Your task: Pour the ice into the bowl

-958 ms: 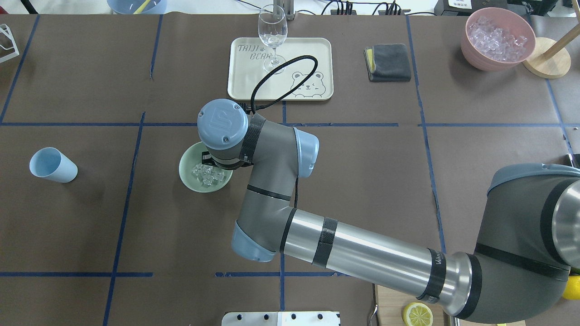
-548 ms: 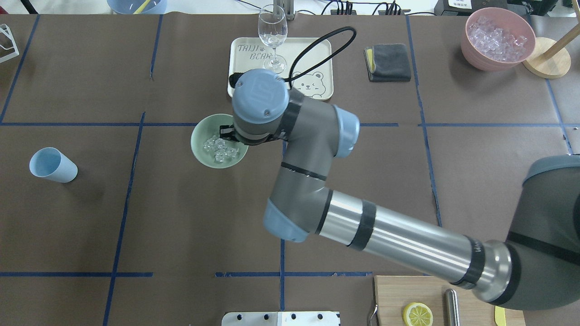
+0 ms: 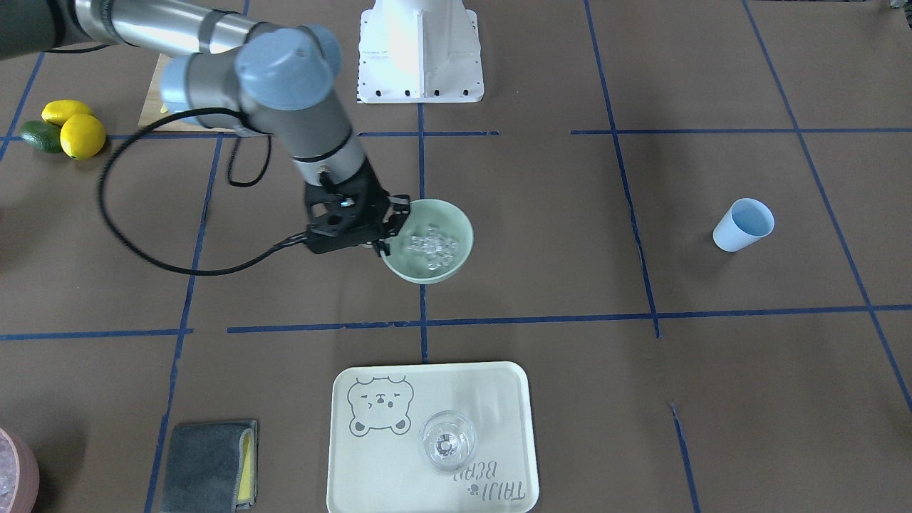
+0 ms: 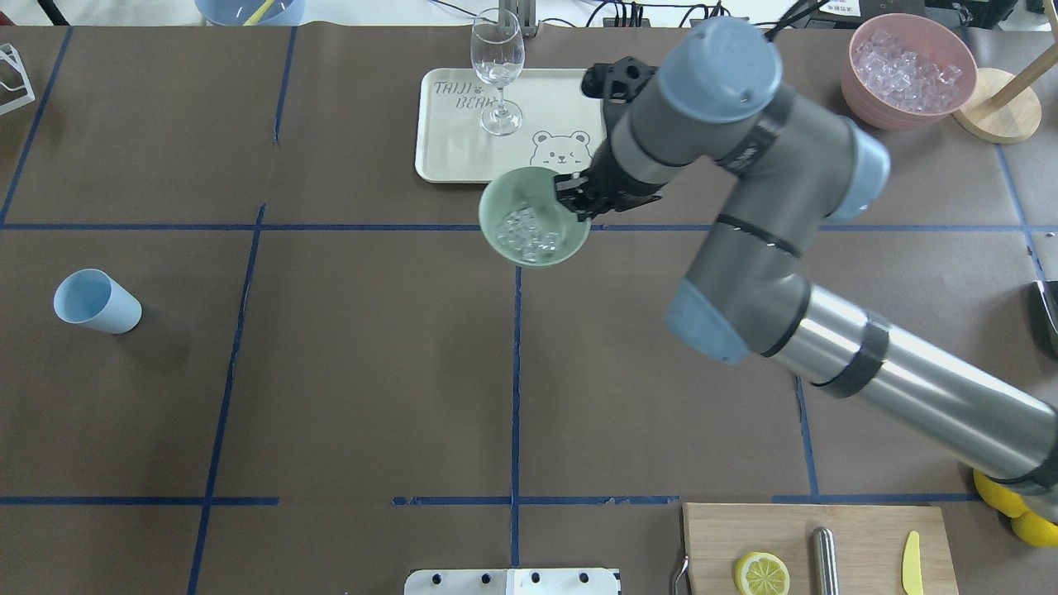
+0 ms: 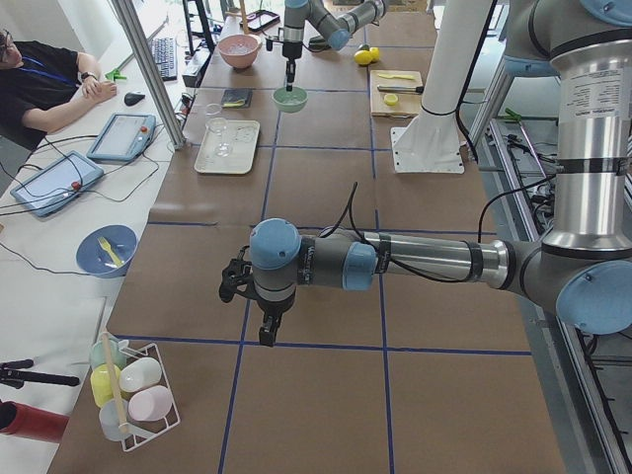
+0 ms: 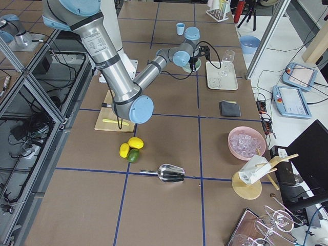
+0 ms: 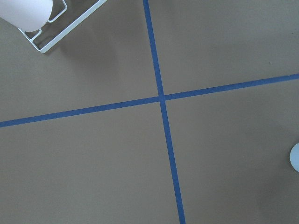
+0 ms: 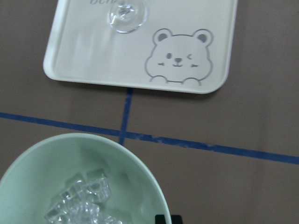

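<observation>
The pale mint-green bowl holds a small heap of clear ice cubes. My right gripper is shut on the bowl's right rim and holds it upright above the table, just in front of the tray. The front view shows the gripper, the bowl and the ice. The right wrist view shows the bowl with ice in it. My left gripper shows only in the exterior left view, low over bare table; I cannot tell if it is open or shut.
A cream bear tray with a wine glass stands behind the bowl. A grey cloth and a pink container of ice are at the back right. A blue cup stands at the left. A cutting board is at the front right.
My right arm has carried the bowl with the ice to the right and away from the robot, from the left-centre of the table to the tray's front edge.
</observation>
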Motion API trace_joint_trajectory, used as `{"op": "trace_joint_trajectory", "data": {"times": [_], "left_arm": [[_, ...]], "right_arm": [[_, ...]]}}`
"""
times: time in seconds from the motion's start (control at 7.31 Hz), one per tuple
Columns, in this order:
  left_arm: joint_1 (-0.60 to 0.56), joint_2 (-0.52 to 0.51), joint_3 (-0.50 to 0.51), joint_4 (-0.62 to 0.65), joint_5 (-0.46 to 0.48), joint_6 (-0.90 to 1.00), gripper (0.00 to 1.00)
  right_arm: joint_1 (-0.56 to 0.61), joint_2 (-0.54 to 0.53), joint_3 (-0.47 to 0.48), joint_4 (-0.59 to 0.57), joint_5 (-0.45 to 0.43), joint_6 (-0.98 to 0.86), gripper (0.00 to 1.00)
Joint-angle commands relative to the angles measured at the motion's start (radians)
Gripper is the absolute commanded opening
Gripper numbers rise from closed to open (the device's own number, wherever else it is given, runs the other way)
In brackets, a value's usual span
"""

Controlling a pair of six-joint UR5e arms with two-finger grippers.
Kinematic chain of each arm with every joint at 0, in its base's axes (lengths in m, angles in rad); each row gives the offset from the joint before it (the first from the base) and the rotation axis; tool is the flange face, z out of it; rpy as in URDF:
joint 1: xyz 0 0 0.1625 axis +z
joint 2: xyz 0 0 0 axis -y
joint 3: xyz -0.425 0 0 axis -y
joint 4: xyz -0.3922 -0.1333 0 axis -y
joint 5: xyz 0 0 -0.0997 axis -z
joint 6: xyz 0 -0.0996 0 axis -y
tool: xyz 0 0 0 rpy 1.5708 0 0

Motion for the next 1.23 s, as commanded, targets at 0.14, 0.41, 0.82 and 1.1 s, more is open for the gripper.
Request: {"op": "trace_joint_trajectory", "data": {"times": [0.14, 0.41, 0.82, 1.1], "left_arm": [[0.000, 0.000, 0.000, -0.002, -0.002, 0.000, 1.00], [0.000, -0.002, -0.003, -0.002, -0.002, 0.000, 1.00], [0.000, -0.002, -0.003, -0.002, -0.002, 0.000, 1.00], [0.002, 0.001, -0.003, -0.002, -0.002, 0.002, 1.00]], "right_arm": [[0.190, -0.347, 0.089, 0.012, 0.106, -0.453, 0.00], [0.229, -0.527, 0.074, 0.172, 0.127, -0.521, 0.00], [0.229, -0.582, -0.154, 0.542, 0.161, -0.510, 0.00], [0.229, -0.584, -0.205, 0.584, 0.186, -0.470, 0.00]]}}
